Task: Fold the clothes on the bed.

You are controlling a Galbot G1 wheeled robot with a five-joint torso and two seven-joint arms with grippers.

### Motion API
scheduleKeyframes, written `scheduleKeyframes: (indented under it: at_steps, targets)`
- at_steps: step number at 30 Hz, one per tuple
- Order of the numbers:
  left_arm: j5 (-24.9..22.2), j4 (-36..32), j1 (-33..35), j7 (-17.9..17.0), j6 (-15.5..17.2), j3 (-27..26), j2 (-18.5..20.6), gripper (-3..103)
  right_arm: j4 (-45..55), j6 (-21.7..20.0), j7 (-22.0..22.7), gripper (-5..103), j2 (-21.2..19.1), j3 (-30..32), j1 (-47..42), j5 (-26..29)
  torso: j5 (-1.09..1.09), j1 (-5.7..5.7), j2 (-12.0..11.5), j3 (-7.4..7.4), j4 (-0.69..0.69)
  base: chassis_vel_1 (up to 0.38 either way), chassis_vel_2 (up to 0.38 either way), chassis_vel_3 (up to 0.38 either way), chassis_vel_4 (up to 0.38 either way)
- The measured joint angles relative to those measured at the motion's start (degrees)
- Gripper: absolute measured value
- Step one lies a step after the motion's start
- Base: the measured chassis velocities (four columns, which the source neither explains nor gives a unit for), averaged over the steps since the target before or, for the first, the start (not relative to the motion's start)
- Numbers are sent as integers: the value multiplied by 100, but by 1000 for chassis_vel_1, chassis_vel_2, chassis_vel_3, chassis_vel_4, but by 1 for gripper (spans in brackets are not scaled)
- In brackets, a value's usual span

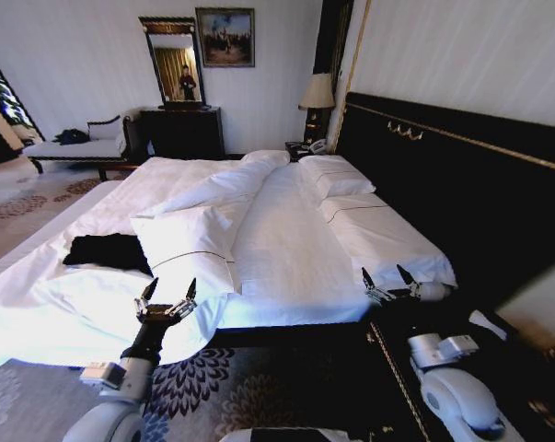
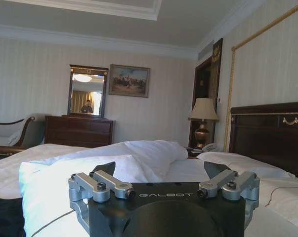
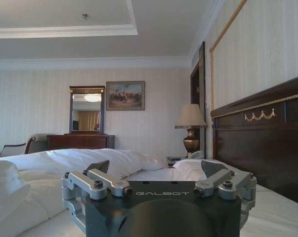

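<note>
The clothes [image 1: 107, 250], a bunched black garment, lie on the left part of the bed [image 1: 286, 249], beside a white pillow [image 1: 185, 241]. A dark edge of the clothes [image 2: 5, 217] also shows in the left wrist view. My left gripper [image 1: 167, 293] hovers open over the bed's near edge, right of the clothes and apart from them, with nothing between its fingers [image 2: 105, 170]. My right gripper [image 1: 386, 279] stands open at the bed's near right corner, close to the dark headboard [image 1: 461, 184], and holds nothing.
A rumpled white duvet [image 1: 84, 308] spreads over the near left of the bed. More pillows [image 1: 337, 175] lie by the headboard. A lamp [image 1: 317, 97] and a phone stand on the nightstand. A dark dresser [image 1: 180, 132] with mirror and a chaise longue [image 1: 70, 145] stand at the far wall.
</note>
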Motion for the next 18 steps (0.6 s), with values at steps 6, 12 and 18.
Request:
scheduleKeyframes:
  at_steps: [6,12,18]
  targets:
    - [205,-63,130,-5,-76,70,-93,100,12,0,8,100,45,-1,19,-6,0,-1,1,0,0,-30,23,33,-27]
    - [315,-130,219,-9,-107,90,-131,100,23,4,-24,100,138,-8,21,-40,-1,-1,1,0,0,-126,113,130,-122]
    - [252,-201,258,-56,-23,17,-120,100,30,40,-54,100,245,-39,29,-103,0,5,-1,2,0,-161,157,160,-161]
